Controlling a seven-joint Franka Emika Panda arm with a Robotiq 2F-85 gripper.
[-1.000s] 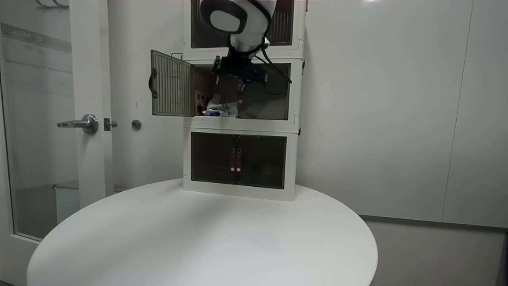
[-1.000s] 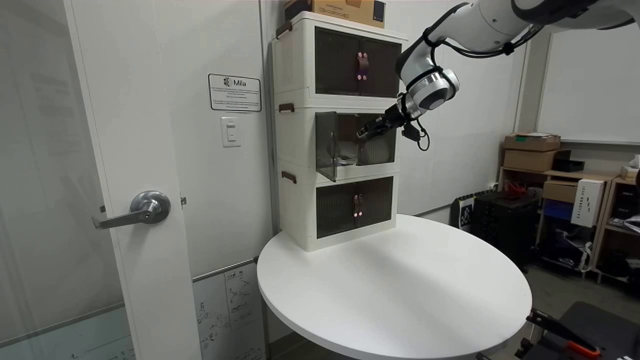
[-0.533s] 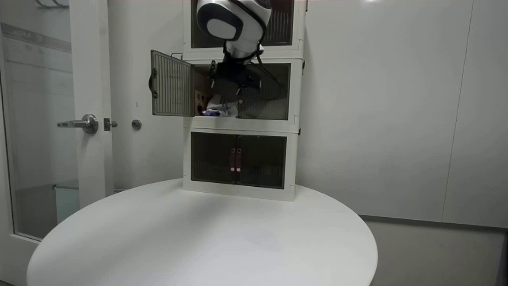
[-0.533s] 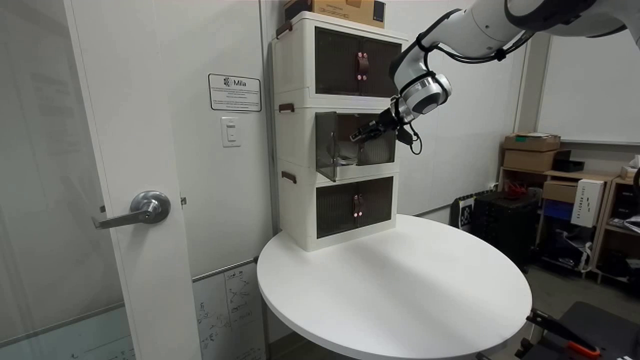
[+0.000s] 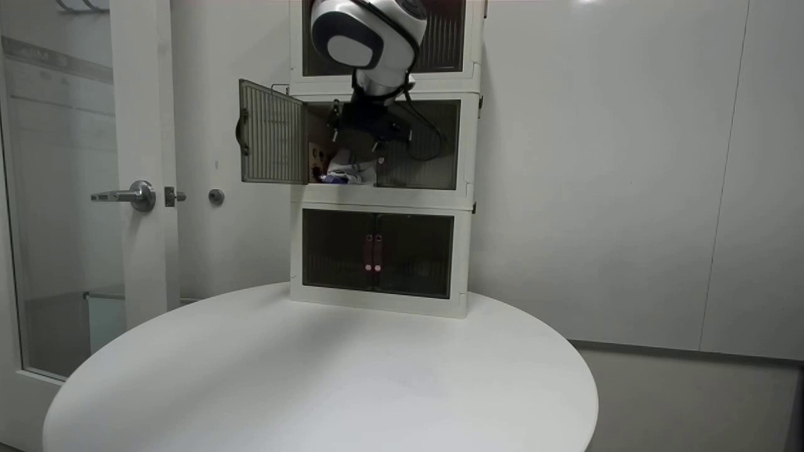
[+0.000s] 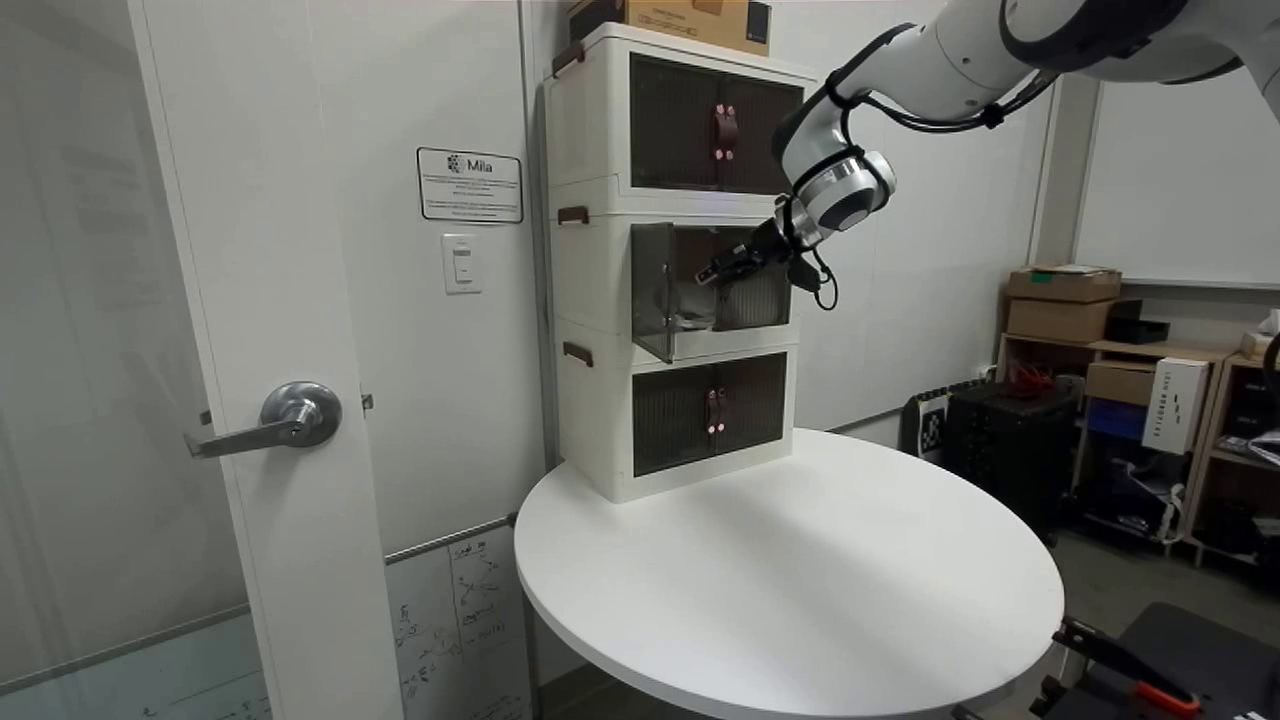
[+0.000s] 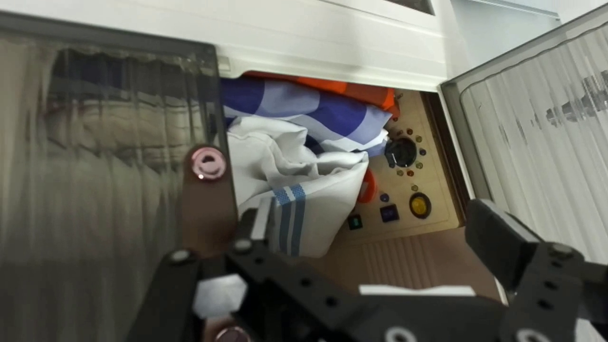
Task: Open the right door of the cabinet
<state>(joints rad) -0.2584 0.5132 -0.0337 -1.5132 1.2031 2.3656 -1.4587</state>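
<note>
The white cabinet [image 5: 383, 196] has three stacked tiers. The right door [image 5: 427, 166] of the middle tier, a dark tinted panel, is closed in both exterior views [image 6: 757, 300]. In the wrist view, the right door [image 7: 104, 204] fills the left side, with a brown strap handle [image 7: 206, 204] near its free edge. My gripper [image 5: 355, 141] is open and empty before the open left half of that tier, also in an exterior view [image 6: 708, 275]. In the wrist view, one finger of the gripper [image 7: 377, 221] overlaps the handle's side; I cannot tell whether they touch.
The left door [image 5: 273, 135] stands swung open; in the wrist view the left door [image 7: 536, 118] is at the right. White cloth [image 7: 294, 190] and a beige board [image 7: 418, 175] sit inside the tier. A white round table [image 6: 800, 580] carries the cabinet.
My gripper has moved left and slightly down in an exterior view, toward the open left half of the middle tier, mostly in the earlier half second. Both doors stayed where they were.
</note>
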